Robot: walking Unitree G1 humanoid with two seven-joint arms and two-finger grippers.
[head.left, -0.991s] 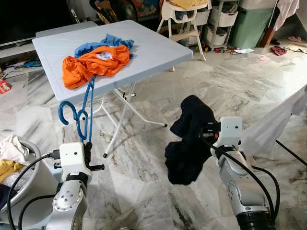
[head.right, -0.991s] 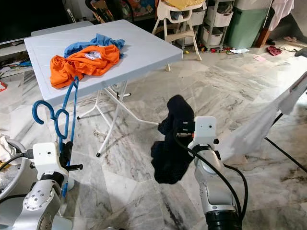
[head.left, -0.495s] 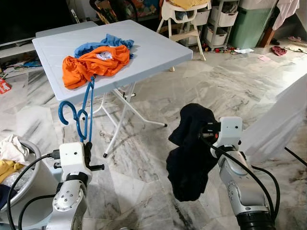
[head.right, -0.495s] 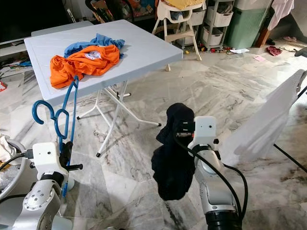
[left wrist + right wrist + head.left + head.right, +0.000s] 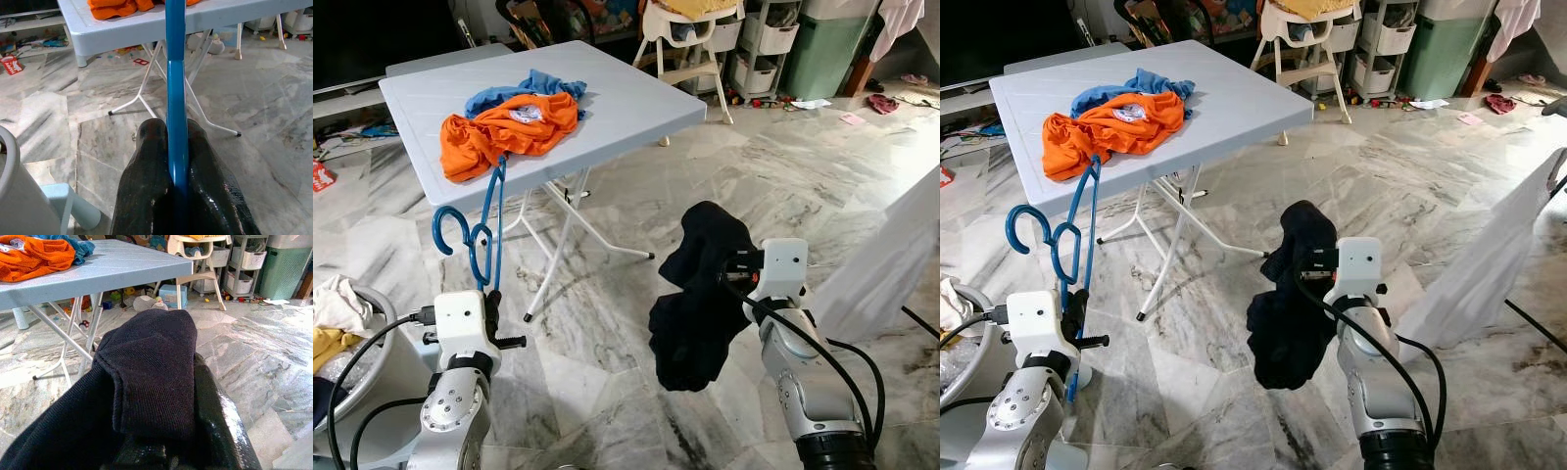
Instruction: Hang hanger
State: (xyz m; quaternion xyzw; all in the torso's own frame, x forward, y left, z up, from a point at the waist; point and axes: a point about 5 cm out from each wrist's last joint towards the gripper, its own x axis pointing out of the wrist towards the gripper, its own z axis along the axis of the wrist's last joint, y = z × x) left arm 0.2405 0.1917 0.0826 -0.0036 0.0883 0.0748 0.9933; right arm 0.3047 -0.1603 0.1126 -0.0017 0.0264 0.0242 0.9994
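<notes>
Left wrist view, left claw (image 5: 177, 161) pinching blue hanger (image 5: 175, 93); no legible writing

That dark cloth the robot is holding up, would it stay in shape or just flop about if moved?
Probably floppy: the dark garment droops in loose folds from the right gripper. It looks like soft knit, so likely light and unlikely to slip from the fingers.
</notes>
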